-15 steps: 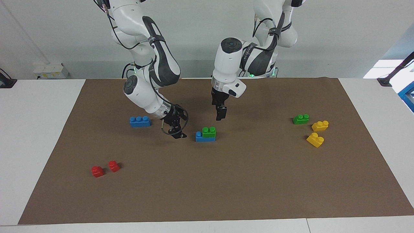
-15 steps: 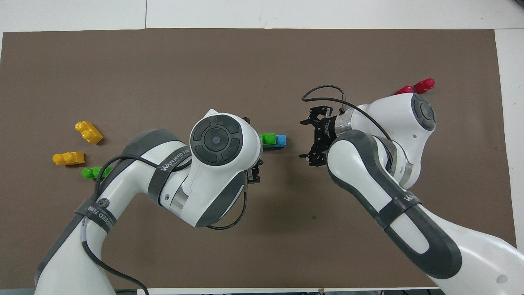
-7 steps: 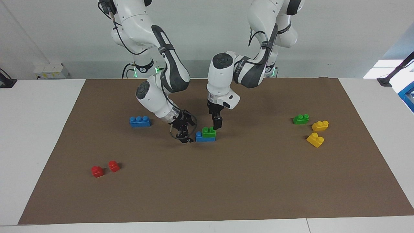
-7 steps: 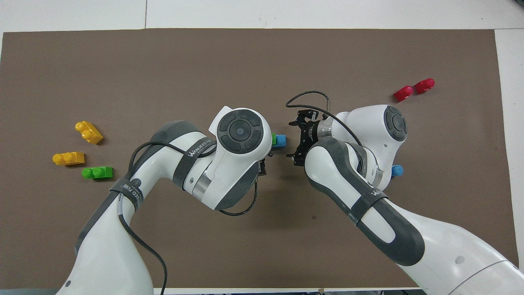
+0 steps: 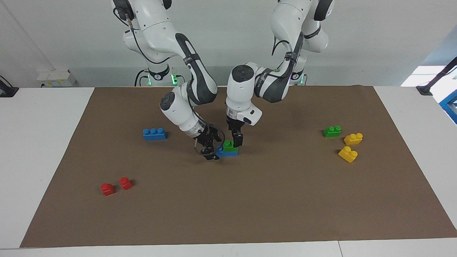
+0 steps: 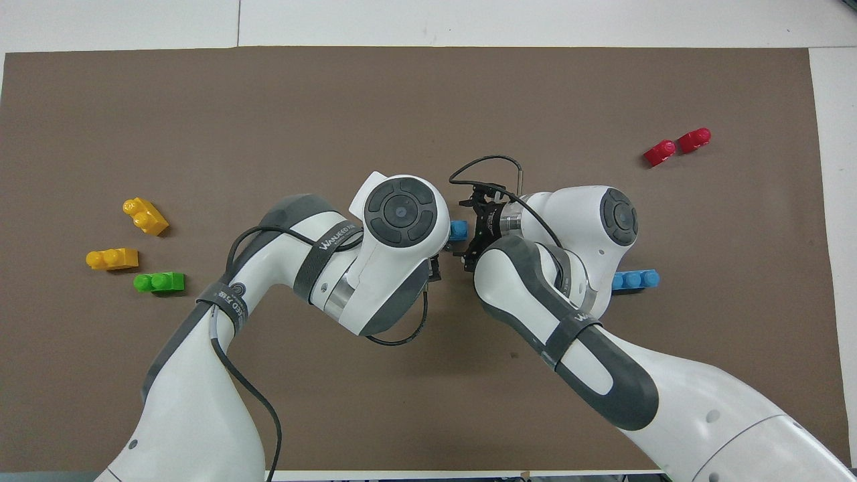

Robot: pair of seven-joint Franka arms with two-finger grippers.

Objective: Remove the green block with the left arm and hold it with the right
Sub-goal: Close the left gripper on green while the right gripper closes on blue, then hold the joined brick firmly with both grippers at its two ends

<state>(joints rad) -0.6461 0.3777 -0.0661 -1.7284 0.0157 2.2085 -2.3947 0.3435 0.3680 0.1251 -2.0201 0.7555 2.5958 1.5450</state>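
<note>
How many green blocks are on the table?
2. One green block sits on a blue brick mid-table, between both grippers; another green block lies beside the yellow blocks toward the left arm's end. The arms may hide more.

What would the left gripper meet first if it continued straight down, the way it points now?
Most likely the green block stacked on the blue brick: the left gripper points down at that block's end, seemingly still above it, though depth is unclear.
</note>
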